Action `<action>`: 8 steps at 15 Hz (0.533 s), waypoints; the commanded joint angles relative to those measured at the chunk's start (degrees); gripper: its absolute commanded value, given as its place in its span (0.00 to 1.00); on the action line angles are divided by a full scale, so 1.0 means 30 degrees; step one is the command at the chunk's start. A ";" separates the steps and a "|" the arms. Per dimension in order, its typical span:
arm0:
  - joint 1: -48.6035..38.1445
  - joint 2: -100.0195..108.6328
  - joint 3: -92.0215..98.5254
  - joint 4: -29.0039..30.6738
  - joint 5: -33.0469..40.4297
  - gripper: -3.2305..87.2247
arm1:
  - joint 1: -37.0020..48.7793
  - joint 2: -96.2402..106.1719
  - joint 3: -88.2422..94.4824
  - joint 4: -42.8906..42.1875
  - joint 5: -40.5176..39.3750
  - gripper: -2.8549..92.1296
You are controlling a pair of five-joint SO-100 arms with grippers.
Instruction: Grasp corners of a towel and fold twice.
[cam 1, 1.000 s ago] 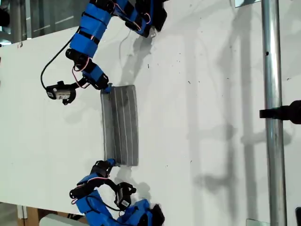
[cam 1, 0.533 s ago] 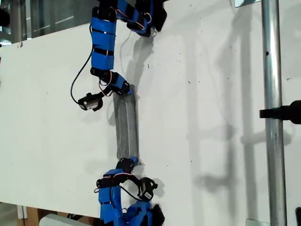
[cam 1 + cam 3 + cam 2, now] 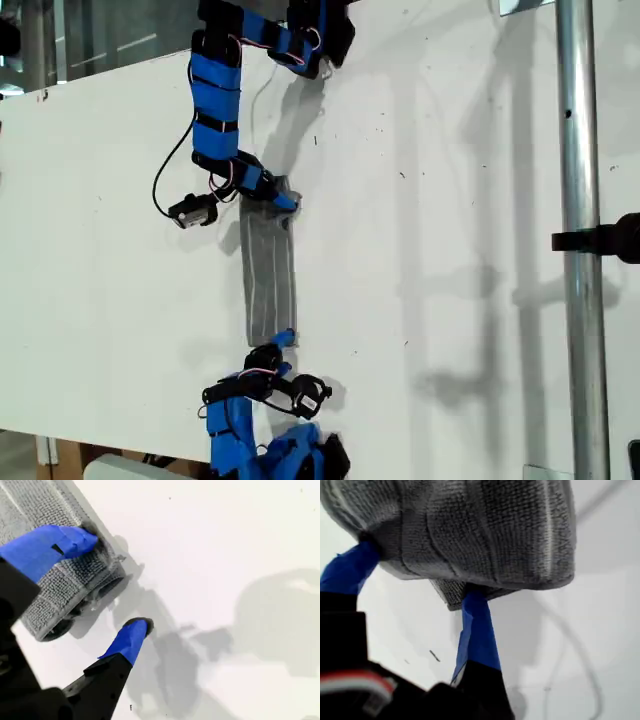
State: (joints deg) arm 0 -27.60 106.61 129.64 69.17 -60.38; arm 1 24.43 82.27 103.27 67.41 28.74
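With the towel (image 3: 270,275) lying as a narrow folded strip, the folding looks done: my second gripper (image 3: 117,580) gapes at one end, my first gripper (image 3: 419,575) straddles the other, grip unclear; next, lift clear without dragging.

No readable text, labels, brands or numbers appear in any view.
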 commanded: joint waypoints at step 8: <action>0.7061 2.7979 0.7207 0.2168 -0.5566 0.24 | 0.3604 2.1475 1.3213 0.1318 0.7354 0.44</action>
State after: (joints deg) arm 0 -7.38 187.47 151.17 76.99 -76.03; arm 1 33.31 138.60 138.08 74.09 46.05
